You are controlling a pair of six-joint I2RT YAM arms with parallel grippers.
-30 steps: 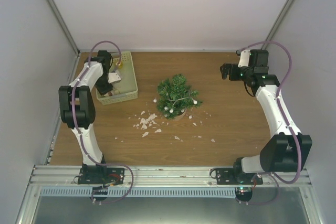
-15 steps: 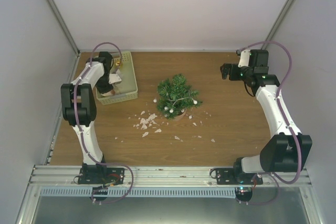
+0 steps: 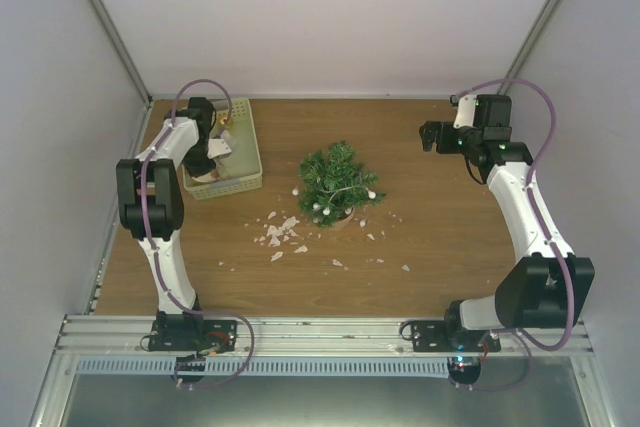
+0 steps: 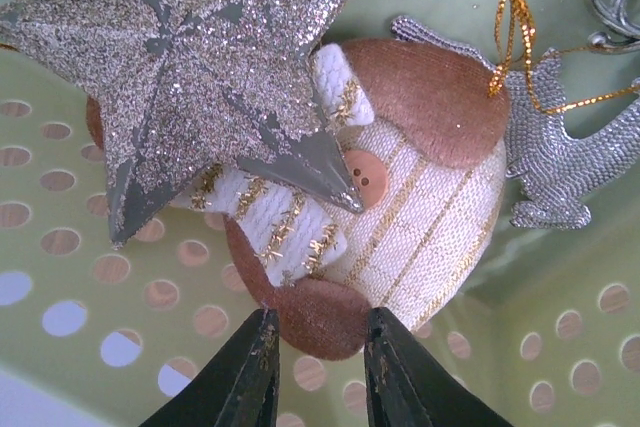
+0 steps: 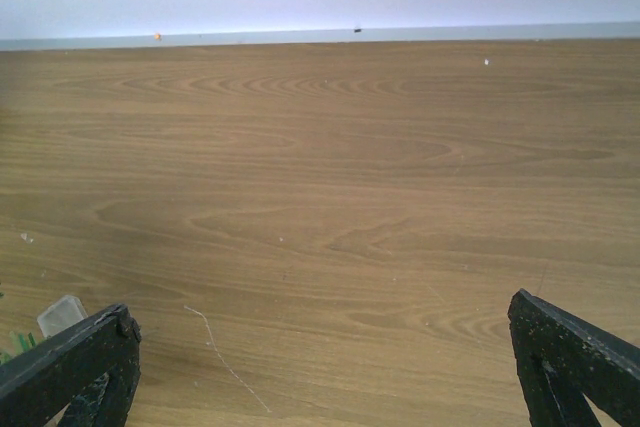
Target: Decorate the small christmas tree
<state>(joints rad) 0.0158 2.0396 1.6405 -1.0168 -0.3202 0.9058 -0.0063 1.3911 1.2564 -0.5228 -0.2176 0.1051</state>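
Top external: tree apart from all fingers

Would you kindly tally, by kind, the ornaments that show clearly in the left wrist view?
glitter star: 1
fabric ornament: 1
silver glitter figure: 1
Total: 3
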